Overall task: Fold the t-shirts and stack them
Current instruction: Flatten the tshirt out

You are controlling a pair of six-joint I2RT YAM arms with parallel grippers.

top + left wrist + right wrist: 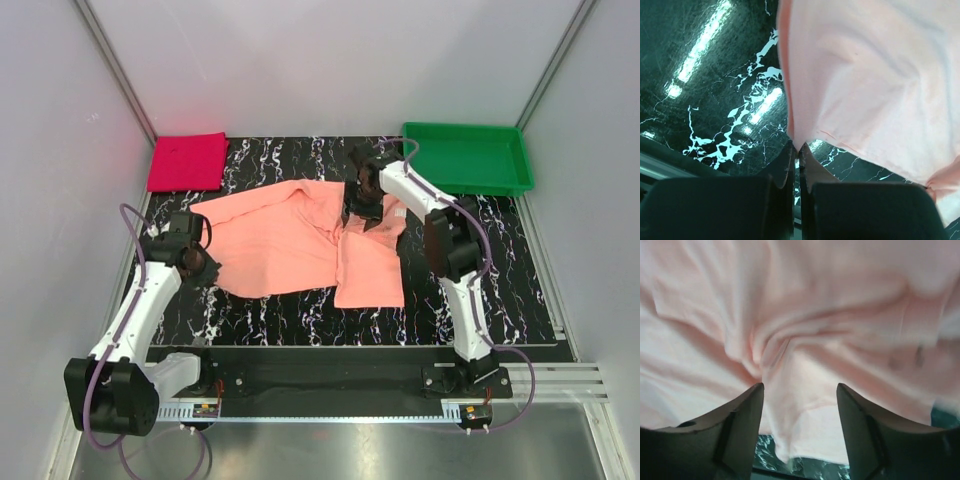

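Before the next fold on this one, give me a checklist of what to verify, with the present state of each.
1. Left gripper pinches the peach t-shirt at a corner: ok, jaws closed on the hem.
2. Right gripper free to grasp: ok, jaws apart just above the cloth.
3. Cloth flat under the right gripper: not ok, wrinkles bunch there.
4. One layer or more in the left pinch: cannot tell.
5. Folded red t-shirt apart from the peach one: ok.
6. Green tray apart from the cloth: ok.
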